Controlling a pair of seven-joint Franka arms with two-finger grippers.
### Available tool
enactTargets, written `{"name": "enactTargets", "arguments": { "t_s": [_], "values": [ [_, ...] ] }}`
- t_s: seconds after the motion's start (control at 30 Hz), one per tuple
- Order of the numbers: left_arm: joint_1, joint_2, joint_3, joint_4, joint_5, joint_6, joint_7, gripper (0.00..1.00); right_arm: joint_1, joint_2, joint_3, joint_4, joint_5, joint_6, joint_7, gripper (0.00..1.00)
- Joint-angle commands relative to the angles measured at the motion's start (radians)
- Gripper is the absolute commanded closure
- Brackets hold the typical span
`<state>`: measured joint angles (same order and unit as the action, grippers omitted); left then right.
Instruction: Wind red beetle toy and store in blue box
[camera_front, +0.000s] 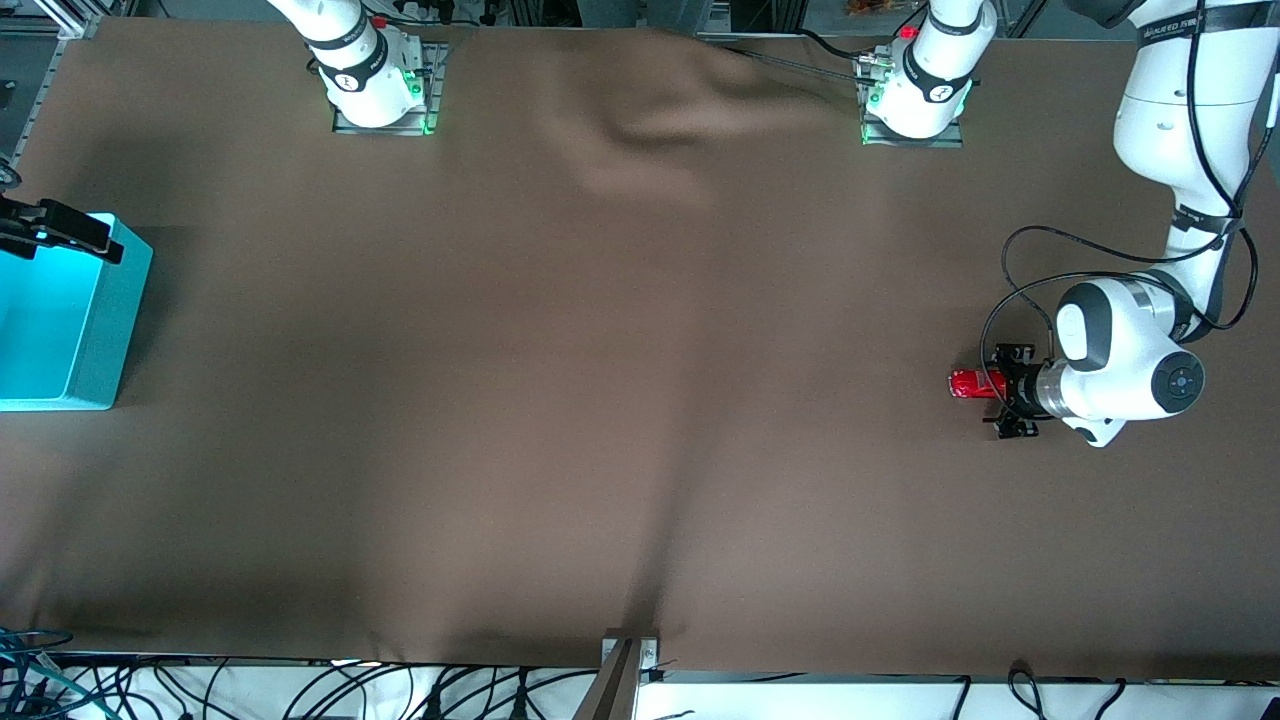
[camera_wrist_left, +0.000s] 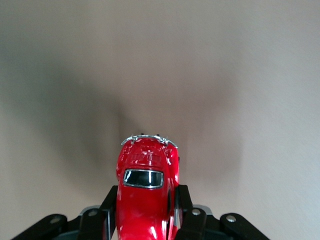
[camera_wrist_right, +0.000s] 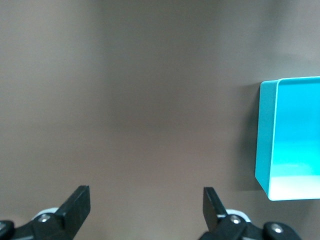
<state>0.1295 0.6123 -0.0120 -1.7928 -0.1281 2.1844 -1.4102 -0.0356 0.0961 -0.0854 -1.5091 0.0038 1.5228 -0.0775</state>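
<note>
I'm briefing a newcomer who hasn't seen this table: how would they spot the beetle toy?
Look toward the left arm's end of the brown table. There the left gripper is shut on the red beetle toy, the only glossy red thing, far from the blue box.

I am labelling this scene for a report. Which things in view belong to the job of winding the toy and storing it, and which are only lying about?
Belong to the job:
- red beetle toy, held in the shut left gripper
- blue box, at the right arm's end of the table
- right gripper, open, waiting near the box

Only lying about:
- brown table cloth
- cables along the table edge nearest the front camera
</note>
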Motion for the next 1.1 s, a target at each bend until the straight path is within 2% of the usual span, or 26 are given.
{"name": "enactTargets", "arguments": {
  "t_s": [0.0, 0.2, 0.33, 0.57, 0.77, 1.07],
  "values": [
    [-0.005, -0.043, -0.045, 0.019, -0.027, -0.015, -0.061, 1.00, 0.002, 0.004, 0.001, 0.021, -0.005, -0.006, 0.010, 0.00],
    [-0.022, -0.031, -0.101, 0.090, -0.038, -0.017, -0.186, 1.00, 0.002, 0.004, 0.003, 0.021, -0.005, -0.004, 0.013, 0.00],
    [-0.079, -0.008, -0.103, 0.144, -0.038, -0.017, -0.300, 1.00, 0.002, 0.004, 0.003, 0.021, -0.005, -0.004, 0.013, 0.00],
    [-0.169, 0.004, -0.103, 0.165, -0.036, -0.014, -0.423, 1.00, 0.002, 0.004, 0.003, 0.021, -0.005, -0.004, 0.015, 0.00],
    [-0.234, 0.056, -0.103, 0.191, -0.035, -0.014, -0.449, 1.00, 0.002, 0.004, 0.003, 0.021, -0.005, -0.004, 0.013, 0.00],
    [-0.255, 0.090, -0.105, 0.174, -0.033, -0.012, -0.378, 1.00, 0.002, 0.005, 0.003, 0.021, -0.005, -0.001, 0.013, 0.00]
  ]
}}
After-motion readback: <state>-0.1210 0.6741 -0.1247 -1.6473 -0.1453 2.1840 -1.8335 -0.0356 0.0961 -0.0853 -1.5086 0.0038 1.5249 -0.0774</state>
